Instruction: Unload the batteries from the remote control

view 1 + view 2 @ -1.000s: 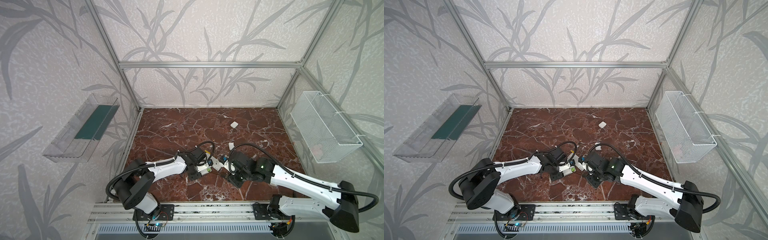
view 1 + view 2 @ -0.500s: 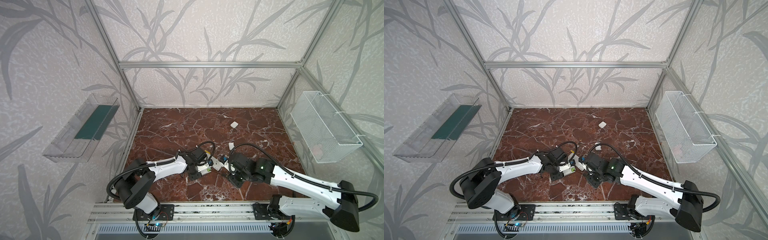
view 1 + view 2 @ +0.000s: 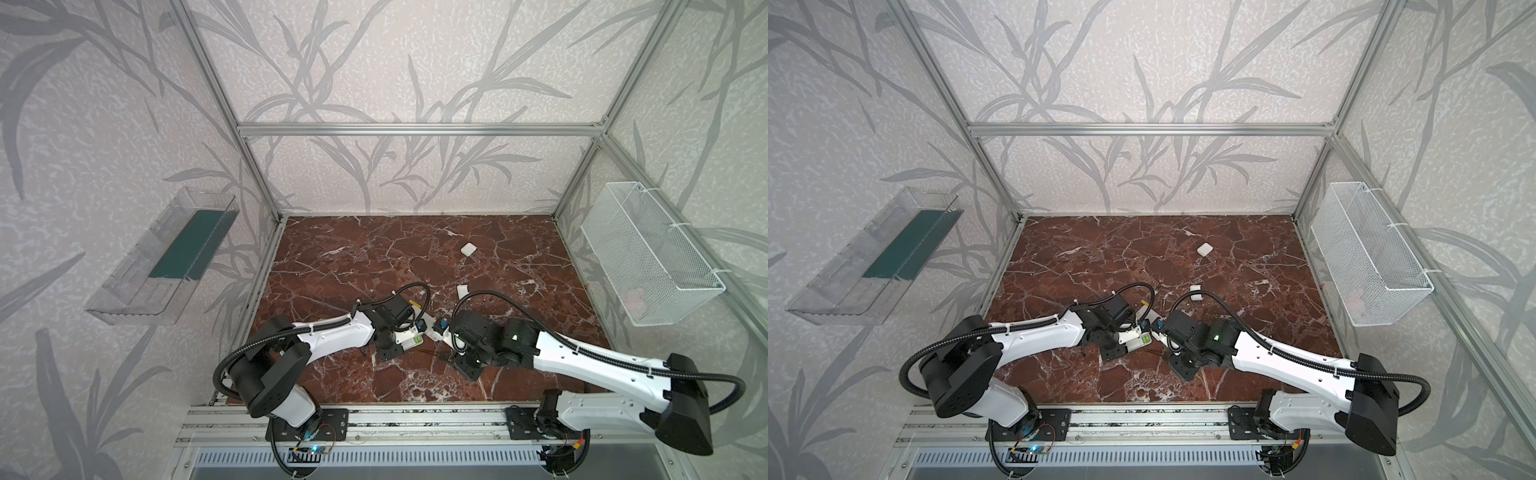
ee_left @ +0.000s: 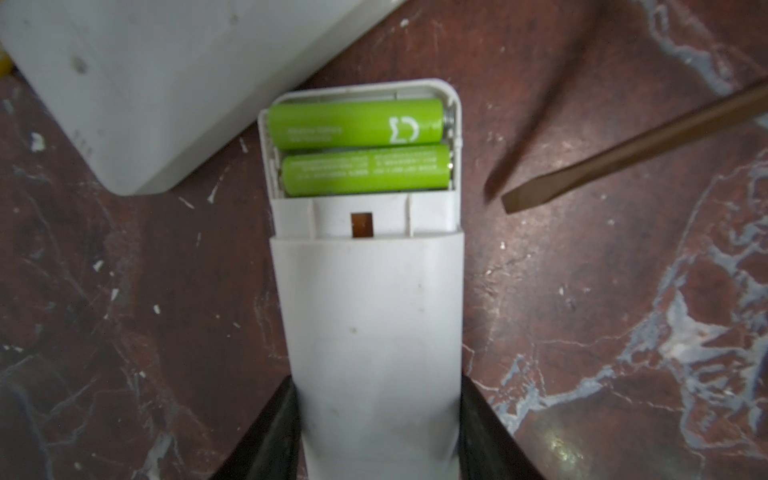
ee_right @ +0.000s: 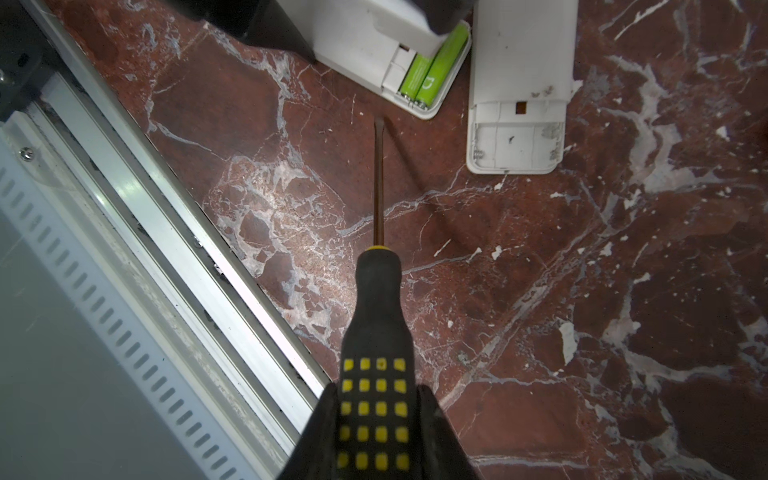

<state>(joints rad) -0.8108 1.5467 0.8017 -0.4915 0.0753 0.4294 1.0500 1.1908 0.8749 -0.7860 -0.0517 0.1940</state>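
Note:
The white remote control lies on the marble floor with its battery bay open, and my left gripper is shut on its body. Two lime-green batteries sit side by side in the bay, also visible in the right wrist view. My right gripper is shut on the black-and-yellow screwdriver handle. The flat blade tip hovers just short of the remote's open end, touching nothing. In both top views the two grippers meet at the front middle, with the remote between them.
A second white remote with an empty bay lies beside the held one. Two small white covers lie farther back. A wire basket hangs on the right wall and a clear tray on the left. The front rail runs close by.

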